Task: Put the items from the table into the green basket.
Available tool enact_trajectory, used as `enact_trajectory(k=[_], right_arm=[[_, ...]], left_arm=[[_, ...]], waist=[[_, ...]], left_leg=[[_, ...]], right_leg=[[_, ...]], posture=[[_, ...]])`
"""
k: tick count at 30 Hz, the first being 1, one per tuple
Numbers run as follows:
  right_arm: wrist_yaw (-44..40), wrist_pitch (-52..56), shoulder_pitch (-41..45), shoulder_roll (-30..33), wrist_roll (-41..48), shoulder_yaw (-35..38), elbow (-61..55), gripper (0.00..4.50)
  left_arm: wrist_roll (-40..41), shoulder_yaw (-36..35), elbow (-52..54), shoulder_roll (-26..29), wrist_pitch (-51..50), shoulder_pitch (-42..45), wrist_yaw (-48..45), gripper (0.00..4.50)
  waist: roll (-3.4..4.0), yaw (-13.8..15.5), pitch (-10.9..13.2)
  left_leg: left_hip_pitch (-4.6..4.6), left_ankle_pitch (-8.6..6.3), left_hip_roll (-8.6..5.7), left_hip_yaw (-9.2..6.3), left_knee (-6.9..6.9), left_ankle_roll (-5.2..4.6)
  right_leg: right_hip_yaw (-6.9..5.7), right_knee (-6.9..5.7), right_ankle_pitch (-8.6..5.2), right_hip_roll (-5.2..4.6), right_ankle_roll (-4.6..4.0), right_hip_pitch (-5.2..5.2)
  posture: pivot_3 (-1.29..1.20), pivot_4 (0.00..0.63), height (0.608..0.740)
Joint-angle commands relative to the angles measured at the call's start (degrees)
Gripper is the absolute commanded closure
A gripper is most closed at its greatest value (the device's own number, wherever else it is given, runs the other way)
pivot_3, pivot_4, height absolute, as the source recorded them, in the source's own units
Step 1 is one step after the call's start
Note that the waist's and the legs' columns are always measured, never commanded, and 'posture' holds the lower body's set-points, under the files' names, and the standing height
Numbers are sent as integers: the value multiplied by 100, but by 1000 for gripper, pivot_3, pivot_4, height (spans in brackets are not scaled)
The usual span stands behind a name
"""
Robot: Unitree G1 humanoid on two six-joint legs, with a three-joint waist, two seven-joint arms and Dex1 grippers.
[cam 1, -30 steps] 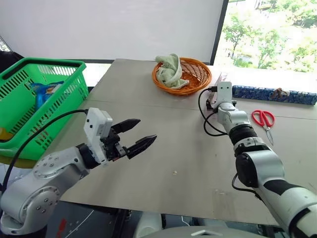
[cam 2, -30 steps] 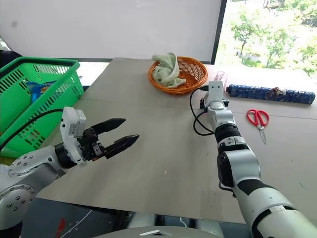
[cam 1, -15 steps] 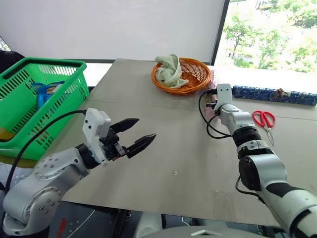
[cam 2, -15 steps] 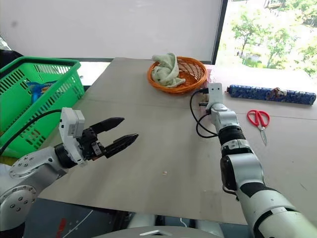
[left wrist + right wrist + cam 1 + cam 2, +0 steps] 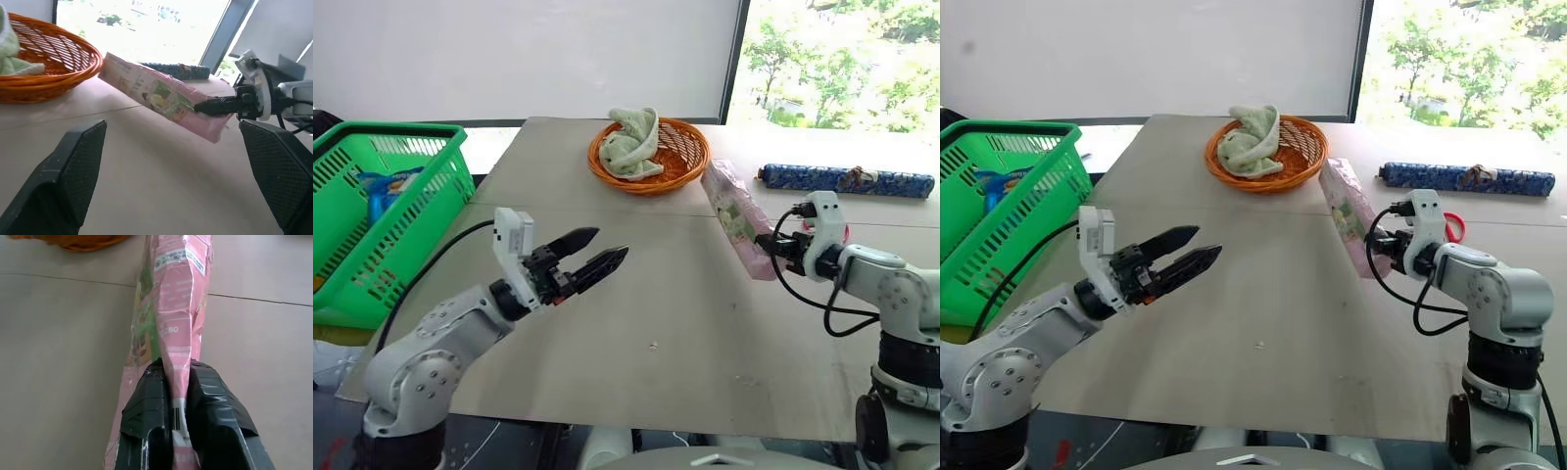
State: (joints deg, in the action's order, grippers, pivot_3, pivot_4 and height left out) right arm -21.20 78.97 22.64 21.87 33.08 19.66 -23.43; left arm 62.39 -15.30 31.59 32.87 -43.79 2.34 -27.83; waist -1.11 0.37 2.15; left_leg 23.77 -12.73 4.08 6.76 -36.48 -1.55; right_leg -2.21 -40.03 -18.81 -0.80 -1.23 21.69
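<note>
The long pink wrapped box (image 5: 734, 215) hangs tilted above the table (image 5: 636, 323), one end pointing at the orange basket. My right gripper (image 5: 769, 244) is shut on its near end, and its black fingers (image 5: 146, 423) pinch the wrapper (image 5: 178, 308). At the left, my left gripper (image 5: 610, 243) stands open above the table with nothing in it, pointing toward the box (image 5: 161, 98). The green basket (image 5: 435, 206) stands off the table's left edge with a blue packet (image 5: 389, 186) inside. A dark blue patterned roll (image 5: 847, 180) lies at the far right. A red scissors handle (image 5: 1452, 227) peeks out behind my right wrist.
A round orange wicker basket (image 5: 683, 157) holding a pale green cloth (image 5: 631, 142) sits at the table's far middle. A black cable (image 5: 803, 304) loops from my right wrist. A small speck (image 5: 653, 345) lies on the near boards.
My right gripper has shut on the pink box and pulled it back and up off the table, away from the orange basket. The left gripper edged forward, still open. The camera shifted.
</note>
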Motion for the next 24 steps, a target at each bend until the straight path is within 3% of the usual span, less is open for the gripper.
enact_trajectory(k=[1,7,17,20,23,24], right_arm=[[-356,-39,35,-322,1040,640,-881,4482],[-411,-248,-47,-952,2314,561,-1466,4483],[-1031,-840,-41,-710,3326,-576,-1464,4483],[-1240,-1071,14,-543,3332,-890,-1332,4483],[-1381,-1320,-15,-354,3304,-1041,-1287,4483],[-1427,-1422,-26,-292,3218,-1115,-1260,4484]], left_arm=[[598,52,-213,-217,-191,394,255,0],[1347,300,-847,-619,-572,1176,519,0],[2143,379,-1363,-1254,-634,1859,952,0],[2270,375,-1209,-1207,-680,1789,952,747],[2414,198,-1119,-1132,-594,1625,1058,2098],[2484,111,-1046,-1095,-560,1541,1097,2106]], waist=[[0,-69,0],[-2,-187,-3],[-8,-275,-7],[-9,-280,-7],[-9,-271,-7],[-9,-270,-7]], left_leg=[[0,0,0,2,0,0],[-2,1,-2,1,-3,1],[-1,14,-4,-1,-12,22],[-2,15,-3,0,-13,23],[-2,15,-2,0,-13,24],[-2,15,-1,0,-13,24]], right_leg=[[2,1,0,1,1,0],[6,0,1,5,3,-4],[6,2,2,8,4,-8],[9,2,2,10,4,-9],[9,2,2,12,4,-8],[9,3,2,12,3,-9]], posture=[[-12,6,740],[-56,3,740],[-43,1,740],[-27,0,740],[-10,0,740],[13,0,740]])
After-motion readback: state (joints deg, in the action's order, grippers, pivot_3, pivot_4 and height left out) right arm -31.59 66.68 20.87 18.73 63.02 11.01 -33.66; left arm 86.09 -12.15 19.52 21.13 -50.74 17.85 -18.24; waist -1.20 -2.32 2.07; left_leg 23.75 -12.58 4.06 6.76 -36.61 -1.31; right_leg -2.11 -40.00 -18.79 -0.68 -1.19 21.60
